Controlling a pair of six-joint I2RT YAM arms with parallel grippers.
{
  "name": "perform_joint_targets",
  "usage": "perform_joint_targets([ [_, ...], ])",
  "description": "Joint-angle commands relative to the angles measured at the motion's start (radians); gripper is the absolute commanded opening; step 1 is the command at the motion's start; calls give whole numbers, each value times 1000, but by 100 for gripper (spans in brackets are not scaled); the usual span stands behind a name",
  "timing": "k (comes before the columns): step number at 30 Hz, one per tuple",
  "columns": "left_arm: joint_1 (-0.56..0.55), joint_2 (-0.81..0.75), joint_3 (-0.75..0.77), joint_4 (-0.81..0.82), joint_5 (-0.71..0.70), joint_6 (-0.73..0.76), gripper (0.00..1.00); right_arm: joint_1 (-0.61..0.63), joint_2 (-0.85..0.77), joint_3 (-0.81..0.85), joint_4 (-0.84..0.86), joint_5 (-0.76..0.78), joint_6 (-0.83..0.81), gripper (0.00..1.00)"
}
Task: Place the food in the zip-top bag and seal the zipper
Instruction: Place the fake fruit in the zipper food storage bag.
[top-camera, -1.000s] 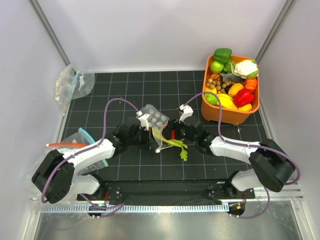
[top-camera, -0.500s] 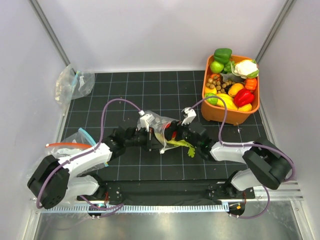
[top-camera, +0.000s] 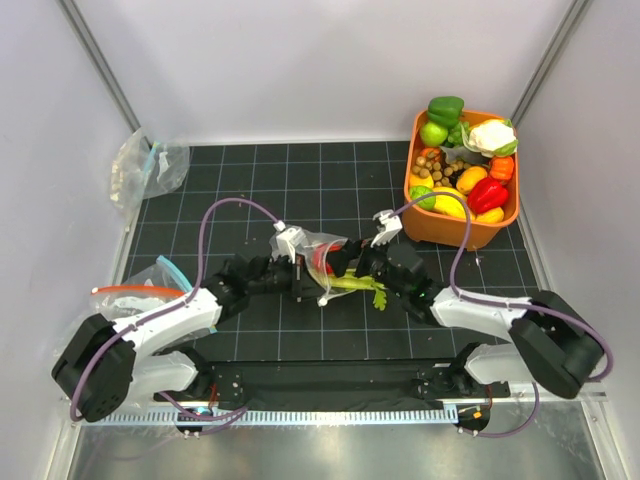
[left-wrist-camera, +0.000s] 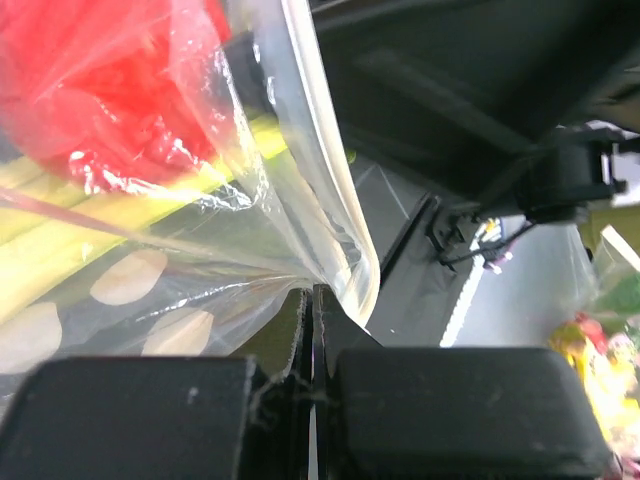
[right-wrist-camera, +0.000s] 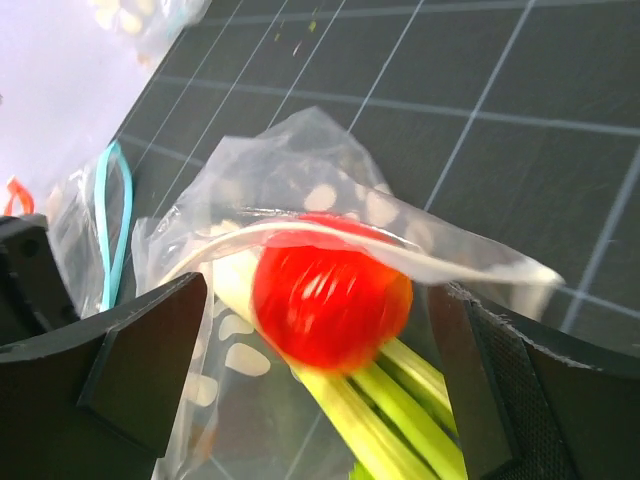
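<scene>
Orange bin (top-camera: 495, 228) of toy produce (top-camera: 487, 192) far right; teal-strip bag (top-camera: 148, 165) and red-strip bag (top-camera: 135, 292) lie left.

Dotted zip-top bag (top-camera: 312, 246), red vegetable (top-camera: 322, 262) and celery stalk (top-camera: 358, 284) at its mouth, between left hand (top-camera: 299, 272) and right hand (top-camera: 343, 262).

Left end effector (left-wrist-camera: 312, 300) closed tight, right end effector (right-wrist-camera: 318, 292) wide apart.

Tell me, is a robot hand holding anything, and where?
The left gripper pinches the zip-top bag at its mouth edge, beside the zipper. The right gripper is open around a red vegetable, not gripping it.
</scene>
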Motion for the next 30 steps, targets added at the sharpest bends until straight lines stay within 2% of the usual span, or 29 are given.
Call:
perform_joint_targets([
  [1, 24, -13, 7, 6, -46, -23, 0, 0, -78, 28, -98, 122, -34, 100],
  [5, 61, -58, -19, 19, -54, -45, 0, 0, -96, 43, -169, 153, -11, 95],
  [8, 70, -87, -28, 11, -69, -43, 0, 0, -93, 55, -206, 154, 21, 82],
  [9, 70, -92, -30, 8, -81, -43, 0, 0, -95, 52, -207, 159, 33, 76],
  [10, 70, -95, -30, 5, -84, -43, 0, 0, -93, 51, -215, 170, 40, 64],
  [11, 70, -98, -30, 3, -89, -42, 0, 0, -90, 49, -215, 173, 43, 57],
  [12, 72, -96, -30, 2, -89, -42, 0, -1, -90, 49, -215, 171, 44, 47],
  [15, 70, -87, -25, 0, -80, -37, 0, 0, -76, 54, -217, 171, 47, 30],
  [18, 70, -66, -16, -15, -74, -24, 0, -1, -93, 75, -260, 209, 40, 25],
  [21, 70, -52, -2, -44, -95, -14, 0, 0, -176, 88, -327, 263, 21, 25],
  [27, 70, -43, 2, -63, -126, -8, 0, -3, -349, 164, -540, 510, -46, 28],
  [30, 70, -46, 1, -64, -124, -10, 0, -12, -372, 198, -615, 616, -54, 30],
])
